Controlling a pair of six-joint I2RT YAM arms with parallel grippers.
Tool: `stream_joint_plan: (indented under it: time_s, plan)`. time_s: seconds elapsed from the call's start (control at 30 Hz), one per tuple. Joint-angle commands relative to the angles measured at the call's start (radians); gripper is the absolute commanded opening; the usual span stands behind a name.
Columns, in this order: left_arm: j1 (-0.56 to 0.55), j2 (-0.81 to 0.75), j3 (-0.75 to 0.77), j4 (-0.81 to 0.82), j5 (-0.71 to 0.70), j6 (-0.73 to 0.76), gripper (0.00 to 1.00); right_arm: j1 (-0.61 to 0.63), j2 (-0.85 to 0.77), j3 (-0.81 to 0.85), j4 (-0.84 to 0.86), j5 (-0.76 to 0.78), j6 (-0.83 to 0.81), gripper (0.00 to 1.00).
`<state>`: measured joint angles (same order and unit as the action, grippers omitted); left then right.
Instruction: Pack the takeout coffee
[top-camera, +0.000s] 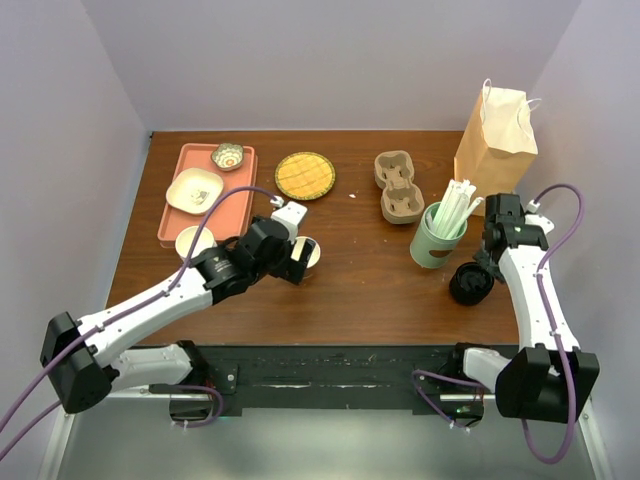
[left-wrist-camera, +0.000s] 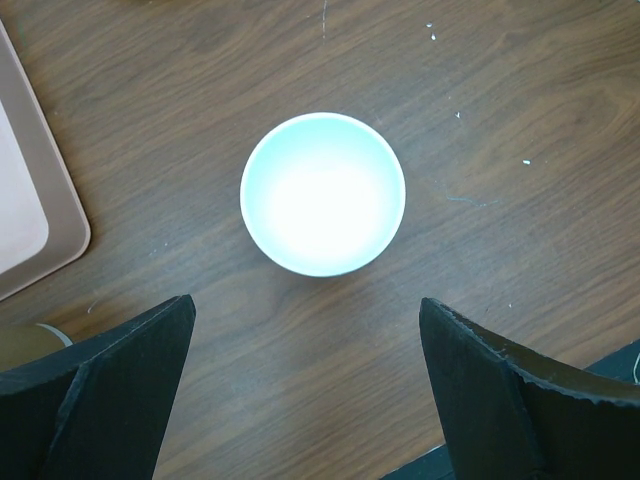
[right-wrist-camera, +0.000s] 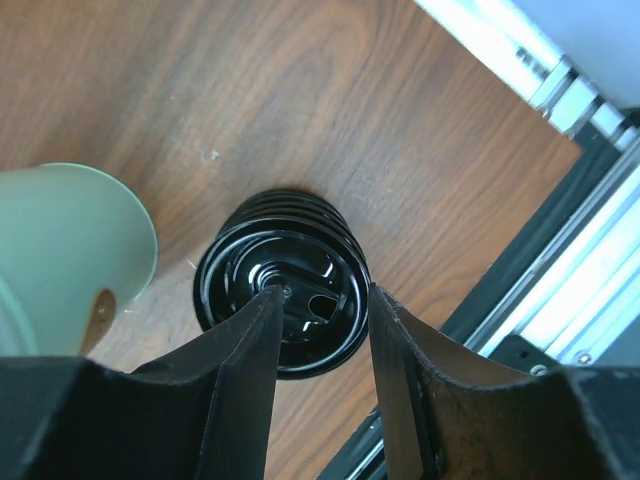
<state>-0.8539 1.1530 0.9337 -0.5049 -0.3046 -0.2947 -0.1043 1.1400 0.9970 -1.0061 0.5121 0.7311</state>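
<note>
Your right fingers (right-wrist-camera: 240, 380) fill the bottom of the right wrist view, hanging over the stack of black lids (right-wrist-camera: 250, 265). One tip sits over the middle of the top lid and the other at its outer rim, with a narrow gap between them. You cannot tell from here whether they have bitten on that rim or only bracket it. The stack stands on the worktop (right-wrist-camera: 300, 90) just beside the green cup of straws (right-wrist-camera: 70, 240) and near the worktop's edge.

Your left fingers (left-wrist-camera: 120, 390) are spread wide, released and grasping nothing, poised above the paper cup (left-wrist-camera: 322, 195). That cup is the coffee you are to pack. It stands upright near the middle of the worktop, not far from the pink tray (left-wrist-camera: 65, 235), and has no lid on it. The paper bag (top-camera: 495, 130) and the cup carrier (top-camera: 398, 185) stand well apart from it, towards the far right.

Watch the lid pick. The fingers sit off-centre on one side of the rim, so the lid may tilt or slip out as you lift. The lids look nested, so a second may ride up with the first, or the stack may drag towards the edge. A sideways swing could knock the green cup and spill its straws. On the left, a hard squeeze would likely buckle the cup's wall, and a glancing finger could tip it.
</note>
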Motion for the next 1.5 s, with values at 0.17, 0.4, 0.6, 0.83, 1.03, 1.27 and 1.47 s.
stream_joint_plan:
  time_s: [0.17, 0.4, 0.6, 0.83, 1.03, 1.27, 1.47]
  plan:
    - [-0.001, -0.084, -0.067, 0.095, -0.022, 0.025, 1.0, -0.028, -0.039, -0.083, 0.035, -0.002, 0.042, 0.43]
    - [0.0, -0.091, -0.058, 0.086, -0.037, 0.035, 1.0, -0.038, 0.009, -0.09, 0.037, 0.048, 0.079, 0.43]
    - [-0.002, -0.085, -0.053, 0.086, -0.065, 0.048, 1.0, -0.044, 0.004, -0.127, 0.101, 0.037, 0.08, 0.43]
    - [0.0, -0.059, -0.016, 0.077, -0.091, 0.077, 1.0, -0.046, -0.057, -0.172, 0.162, 0.031, 0.091, 0.41]
    - [0.0, -0.042, -0.003, 0.063, -0.136, 0.112, 1.0, -0.046, -0.054, -0.184, 0.169, 0.052, 0.082, 0.38]
    - [-0.001, -0.044, 0.011, 0.051, -0.16, 0.132, 1.0, -0.046, -0.028, -0.187, 0.172, 0.052, 0.08, 0.37]
    - [-0.002, -0.056, 0.014, 0.037, -0.146, 0.108, 1.0, -0.048, -0.008, -0.182, 0.169, 0.045, 0.079, 0.38]
